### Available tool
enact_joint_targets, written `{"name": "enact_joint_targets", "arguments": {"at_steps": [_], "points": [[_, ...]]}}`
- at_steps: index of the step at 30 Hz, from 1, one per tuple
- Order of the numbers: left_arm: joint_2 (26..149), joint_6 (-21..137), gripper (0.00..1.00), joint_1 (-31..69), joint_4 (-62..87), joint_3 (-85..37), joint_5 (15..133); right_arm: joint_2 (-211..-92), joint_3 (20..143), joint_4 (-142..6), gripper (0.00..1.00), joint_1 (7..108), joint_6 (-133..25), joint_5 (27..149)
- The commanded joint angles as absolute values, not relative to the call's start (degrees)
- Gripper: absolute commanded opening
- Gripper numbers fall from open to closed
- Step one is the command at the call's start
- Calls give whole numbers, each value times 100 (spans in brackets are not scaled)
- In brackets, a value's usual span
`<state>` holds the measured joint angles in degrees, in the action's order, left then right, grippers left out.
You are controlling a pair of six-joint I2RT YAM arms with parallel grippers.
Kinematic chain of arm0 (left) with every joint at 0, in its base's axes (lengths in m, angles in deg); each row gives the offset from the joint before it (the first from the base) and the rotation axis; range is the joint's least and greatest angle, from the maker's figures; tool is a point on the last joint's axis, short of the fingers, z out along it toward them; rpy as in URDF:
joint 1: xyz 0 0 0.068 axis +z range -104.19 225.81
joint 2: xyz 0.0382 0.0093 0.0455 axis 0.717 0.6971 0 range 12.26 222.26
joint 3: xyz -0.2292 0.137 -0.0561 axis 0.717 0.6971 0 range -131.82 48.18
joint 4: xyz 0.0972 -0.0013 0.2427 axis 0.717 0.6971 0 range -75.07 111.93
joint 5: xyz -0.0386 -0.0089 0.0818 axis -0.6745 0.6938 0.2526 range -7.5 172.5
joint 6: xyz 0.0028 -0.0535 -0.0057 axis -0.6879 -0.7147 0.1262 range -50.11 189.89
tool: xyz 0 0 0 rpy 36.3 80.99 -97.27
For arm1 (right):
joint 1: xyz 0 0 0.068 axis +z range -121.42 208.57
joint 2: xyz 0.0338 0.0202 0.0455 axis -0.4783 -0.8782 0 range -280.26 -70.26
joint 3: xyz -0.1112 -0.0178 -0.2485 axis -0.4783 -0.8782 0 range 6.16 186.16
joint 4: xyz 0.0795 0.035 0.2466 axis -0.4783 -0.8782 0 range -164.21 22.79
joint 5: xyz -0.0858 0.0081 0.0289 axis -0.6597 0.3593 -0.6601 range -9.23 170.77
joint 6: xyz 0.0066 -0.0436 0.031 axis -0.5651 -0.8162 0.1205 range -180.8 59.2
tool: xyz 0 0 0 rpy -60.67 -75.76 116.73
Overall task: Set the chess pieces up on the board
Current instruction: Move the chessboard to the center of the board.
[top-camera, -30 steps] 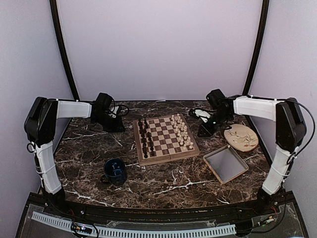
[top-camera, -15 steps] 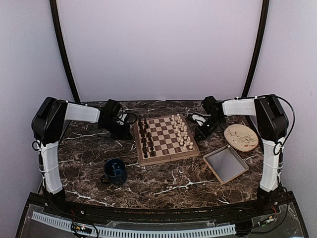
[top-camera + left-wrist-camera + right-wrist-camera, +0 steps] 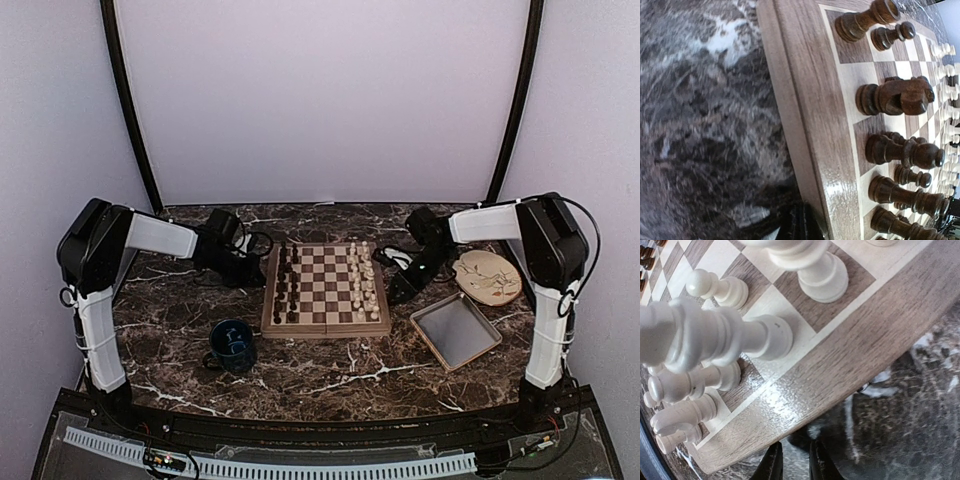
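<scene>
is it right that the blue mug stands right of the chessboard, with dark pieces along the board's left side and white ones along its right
No: the blue mug stands left of the chessboard, as the top external view shows. The dark pieces do line the board's left side and the white pieces its right.

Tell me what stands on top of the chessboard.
On the board, dark pieces line its left side, cream pieces its right. What lies under their bases is covered.
</scene>
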<state>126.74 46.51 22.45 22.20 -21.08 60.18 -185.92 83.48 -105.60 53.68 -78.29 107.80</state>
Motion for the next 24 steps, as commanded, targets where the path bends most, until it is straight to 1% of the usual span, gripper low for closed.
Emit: {"name": "enact_joint_targets", "arguments": {"at_steps": [1,10,24], "points": [[12261,4317,1,1916,2023,-1608,5579,-18329,8161,-10540,21,5688,-7933,11637],[11761,4115,1,1641,1934,-994,5753,-18101,7783,-10727,21,5802,-8105,11863],[11417,4028,0,1280,2049,-665,6002,-17536,7426,-10819,21,5717,-8224,11530]]}}
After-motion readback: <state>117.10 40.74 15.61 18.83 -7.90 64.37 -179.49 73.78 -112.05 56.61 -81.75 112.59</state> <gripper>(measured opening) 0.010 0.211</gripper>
